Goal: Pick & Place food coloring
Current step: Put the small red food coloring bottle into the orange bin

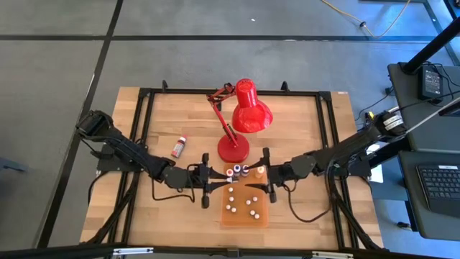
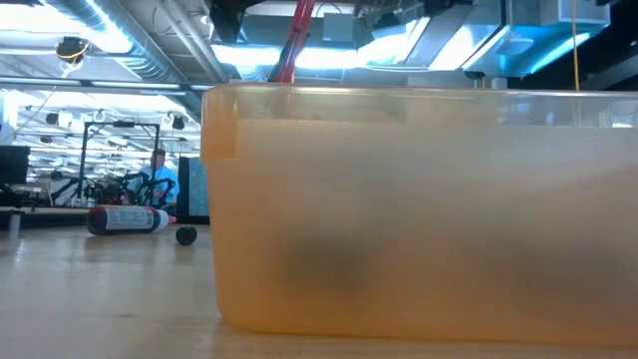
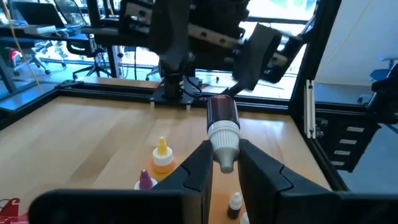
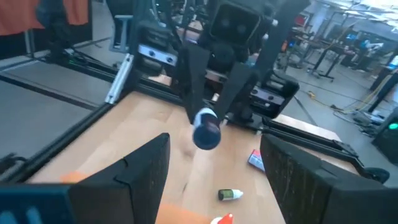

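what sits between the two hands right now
A dark food coloring bottle, pinched in the shut left hand and held out toward the open right hand; both wrist views show it.

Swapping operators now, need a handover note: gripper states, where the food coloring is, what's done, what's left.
Left gripper: shut on a food coloring bottle, held up over the back left part of the orange tray.
Right gripper: open, empty, waiting at the tray's right side, facing the left one.
Done: several bottles already lie in the tray; three more stand along its back edge, by the red lamp base.
Left: one more bottle lies on its side farther left. The held bottle is not yet placed.
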